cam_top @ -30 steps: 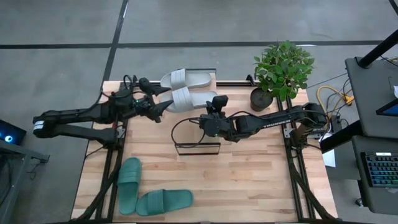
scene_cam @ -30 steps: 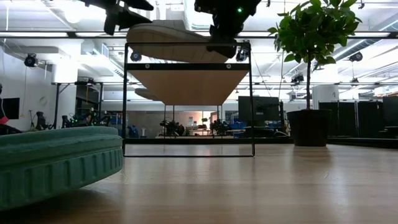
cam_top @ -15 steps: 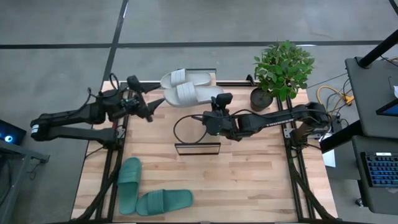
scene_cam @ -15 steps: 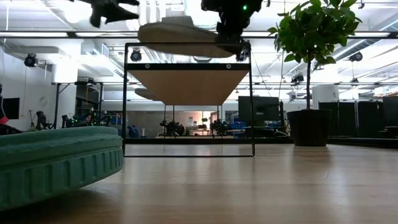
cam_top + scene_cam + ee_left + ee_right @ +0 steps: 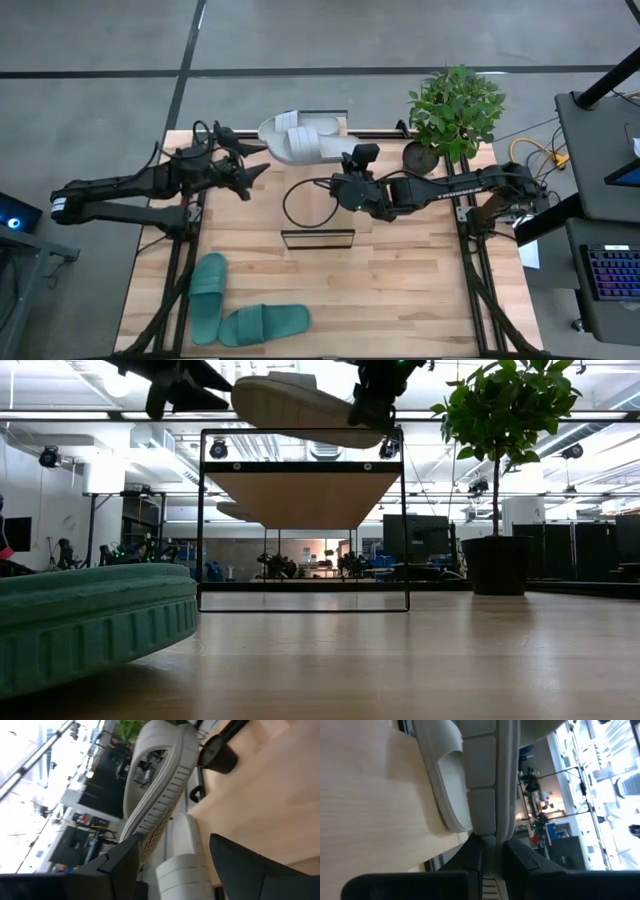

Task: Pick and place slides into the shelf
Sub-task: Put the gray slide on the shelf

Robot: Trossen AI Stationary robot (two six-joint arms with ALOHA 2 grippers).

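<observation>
Two pale grey-white slides are at the far end of the shelf (image 5: pixel 318 238). One (image 5: pixel 300 126) lies sole-down on the plank top. The other (image 5: pixel 312 148) is in the air, with my right gripper (image 5: pixel 345 172) shut on it. In the low view its sole (image 5: pixel 300 410) hangs tilted over the shelf (image 5: pixel 300 490). My left gripper (image 5: pixel 262 170) stands open just left of that slide, touching nothing. In its wrist view its fingers (image 5: pixel 120 865) frame both slides. Two teal slides (image 5: pixel 208 285) (image 5: pixel 265 325) lie on the table at the near left. My right gripper pinches the rim of the slide's right-hand end (image 5: pixel 490 840) between its two fingers. The fingers come nearly level from the table's right and lie along the slide. The slide is lifted clear of the shelf and tilted, its free end higher (image 5: pixel 245 385).
A potted plant (image 5: pixel 455 110) stands at the far right corner of the table. A black cable loop (image 5: pixel 305 205) hangs by the right arm over the shelf. In the low view one teal slide (image 5: pixel 90 625) fills the near left. Bare tabletop (image 5: pixel 420 290) lies at the near right.
My right gripper has risen and gone toward the far right with the white slide. The slide has risen higher over the shelf top and tipped, free end up, and now partly overlaps the other white slide. My left gripper has barely moved.
</observation>
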